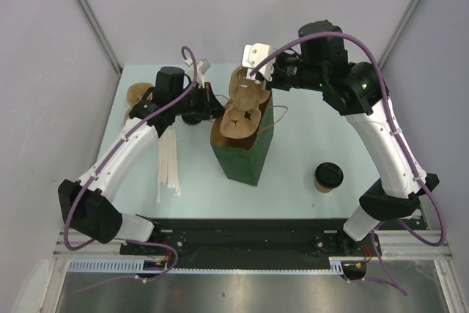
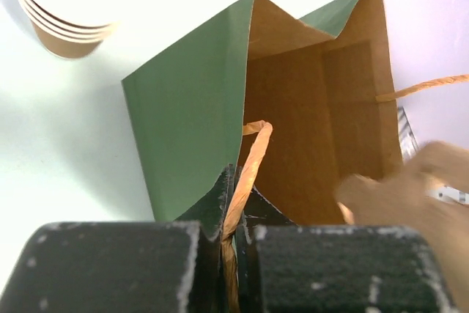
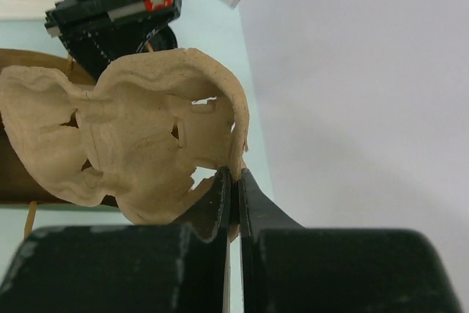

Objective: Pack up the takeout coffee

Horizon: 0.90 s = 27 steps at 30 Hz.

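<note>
- The takeout coffee (image 1: 328, 177) stands upright on the table (image 1: 293, 133), near the near edge and toward its right side. Its black lid (image 1: 329, 173) is on and faces up, so its long axis runs vertically.
- Nothing touches it. It sits apart from everything else, out in the open to the right of the green bag (image 1: 245, 159).
- The right arm looks the nearer one, since its base is just beside the cup at the near-right corner.
- The right claw (image 3: 234, 181) itself is far from the cup, up over the bag's mouth toward the far edge. From that claw the coffee lies back toward the near edge and a little to the right, and lower down.
- That claw is not free: its jaws are pinched tight on the rim of a pulp cup carrier (image 1: 240, 111), which hangs at the open mouth of the bag.
- The left claw (image 2: 233, 207) is clamped on the bag's paper handle (image 2: 253, 155) at the left rim and appears to steady the bag. The coffee is across the bag from it, well apart.
- My read is that the carrier has to go into the bag and be let go before the right claw can swing back for the cup. A side grasp below the lid would suit an upright cup.
- A stack of pulp cup carriers (image 1: 136, 94) sits near the far-left corner, and white sticks (image 1: 168, 159) lie along the left side.
</note>
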{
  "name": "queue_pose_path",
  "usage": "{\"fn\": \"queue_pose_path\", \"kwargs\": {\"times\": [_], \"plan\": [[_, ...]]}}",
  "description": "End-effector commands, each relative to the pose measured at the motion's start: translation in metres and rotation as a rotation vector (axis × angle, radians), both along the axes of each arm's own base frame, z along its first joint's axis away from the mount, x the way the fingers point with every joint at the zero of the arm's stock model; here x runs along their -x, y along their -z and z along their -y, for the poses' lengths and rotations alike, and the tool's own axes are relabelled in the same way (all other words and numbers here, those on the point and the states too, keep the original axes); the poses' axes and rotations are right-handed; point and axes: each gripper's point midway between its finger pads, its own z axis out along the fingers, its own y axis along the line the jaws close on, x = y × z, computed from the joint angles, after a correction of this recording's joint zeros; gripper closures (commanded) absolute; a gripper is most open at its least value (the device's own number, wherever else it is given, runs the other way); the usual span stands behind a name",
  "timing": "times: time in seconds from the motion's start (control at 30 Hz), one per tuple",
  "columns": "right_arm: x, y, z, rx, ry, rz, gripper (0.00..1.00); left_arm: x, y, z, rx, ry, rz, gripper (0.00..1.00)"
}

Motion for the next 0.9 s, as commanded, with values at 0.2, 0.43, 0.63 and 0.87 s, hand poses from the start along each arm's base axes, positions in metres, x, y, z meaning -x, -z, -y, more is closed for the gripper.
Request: {"fn": "queue_pose_path", "kwargs": {"times": [0.2, 0.43, 0.63, 0.87], "plan": [[-0.008, 0.040, -0.002, 0.143, 0.138, -0.023, 1.00, 0.001, -0.046, 0.008, 0.057, -0.096, 0.194, 1.00], [-0.007, 0.074, -0.009, 0.219, 0.197, -0.051, 1.00, -0.004, -0.039, 0.007, 0.064, -0.160, 0.171, 1.00], [-0.008, 0.092, -0.011, 0.250, 0.225, -0.047, 1.00, -0.005, -0.042, 0.014, 0.096, -0.183, 0.163, 1.00], [-0.017, 0.115, -0.011, 0.241, 0.294, -0.075, 1.00, -0.005, -0.036, 0.012, 0.080, -0.211, 0.135, 1.00]]}}
